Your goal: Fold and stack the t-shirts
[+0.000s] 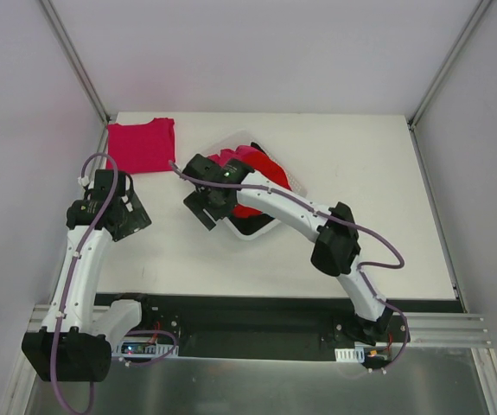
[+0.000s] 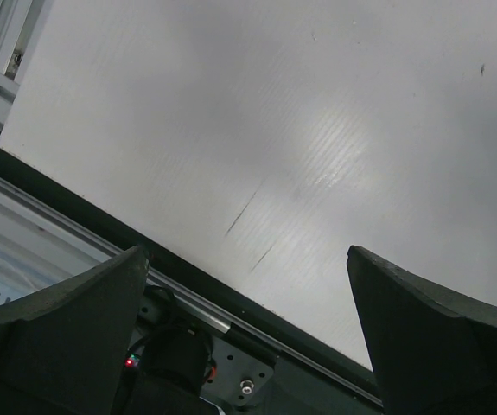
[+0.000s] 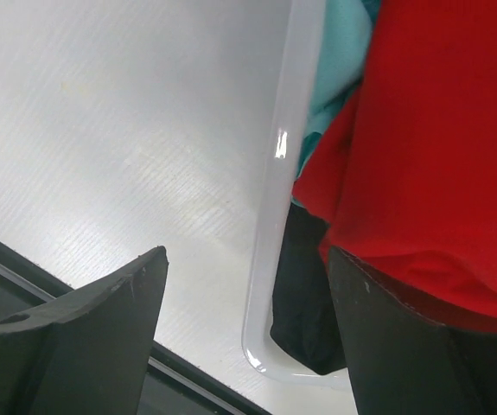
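Far-left corner of the worktop [image 1: 317, 251]: a magenta-pink t-shirt [image 1: 142, 145] lies flat, folded into a neat rectangle, all on its own. Just nearer than that, by the left edge, the left gripper [image 1: 132, 218] hangs over bare worktop. From its wrist camera, both fingers [image 2: 66, 337] are spread wide with nothing between them but the white surface, so it's released and empty.

Across to the middle now, and the right gripper [image 1: 207, 207] is at the near-left corner of the white basket [image 1: 257, 232]. It's wide open too and grasping nothing. In the wrist view the glossy basket rim [image 3: 270, 259] runs between the two fingers, one finger [image 3: 84, 346] outside over the worktop, the other inside the basket. Whether that inner finger touches cloth, I can't tell.

Inside the basket the rest of the t-shirts are heaped: a big bright red t-shirt [image 3: 438, 130] on top, a teal t-shirt [image 3: 339, 60] showing beneath it along the rim, and a dark t-shirt [image 3: 304, 294] down in the corner.
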{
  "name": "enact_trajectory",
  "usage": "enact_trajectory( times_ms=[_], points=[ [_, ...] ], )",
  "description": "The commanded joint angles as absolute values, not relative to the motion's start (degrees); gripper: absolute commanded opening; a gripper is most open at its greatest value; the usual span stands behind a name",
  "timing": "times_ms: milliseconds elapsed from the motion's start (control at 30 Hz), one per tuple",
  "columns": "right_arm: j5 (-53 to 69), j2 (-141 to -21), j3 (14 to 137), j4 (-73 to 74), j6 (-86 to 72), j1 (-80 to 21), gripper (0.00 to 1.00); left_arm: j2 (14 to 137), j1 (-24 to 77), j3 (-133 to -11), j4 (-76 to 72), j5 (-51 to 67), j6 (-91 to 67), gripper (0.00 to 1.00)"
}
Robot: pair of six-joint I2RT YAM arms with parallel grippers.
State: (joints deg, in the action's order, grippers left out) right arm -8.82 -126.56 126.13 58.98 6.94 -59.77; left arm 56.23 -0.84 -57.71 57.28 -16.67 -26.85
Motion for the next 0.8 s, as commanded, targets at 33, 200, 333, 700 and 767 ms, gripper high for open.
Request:
enact_trajectory(
  times_ms=[33,200,333,700,767],
  points=[
    [-10.9,-128.1,128.1,60.3,4.9,-60.5,0.78,55.2,-1.1,-59.0,57.4,-15.2,-25.8,0.99],
    [-10.0,-129.5,126.5,58.5,4.7,-60.4,0.76,54.7,-1.2,-59.1,57.4,-14.8,-25.4,0.99],
    [-9.1,-132.0,126.6,58.2,4.3,-60.1,0.75,54.3,-1.2,-59.2,57.5,-14.4,-25.2,0.99],
    [-8.9,-133.1,124.9,57.7,3.9,-57.0,0.32,53.7,-1.1,-60.0,57.8,-12.6,-24.8,0.99],
    [-8.9,-132.5,124.0,57.7,4.1,-56.0,0.25,53.6,-1.1,-60.1,57.8,-12.3,-24.8,0.99]
  ],
)
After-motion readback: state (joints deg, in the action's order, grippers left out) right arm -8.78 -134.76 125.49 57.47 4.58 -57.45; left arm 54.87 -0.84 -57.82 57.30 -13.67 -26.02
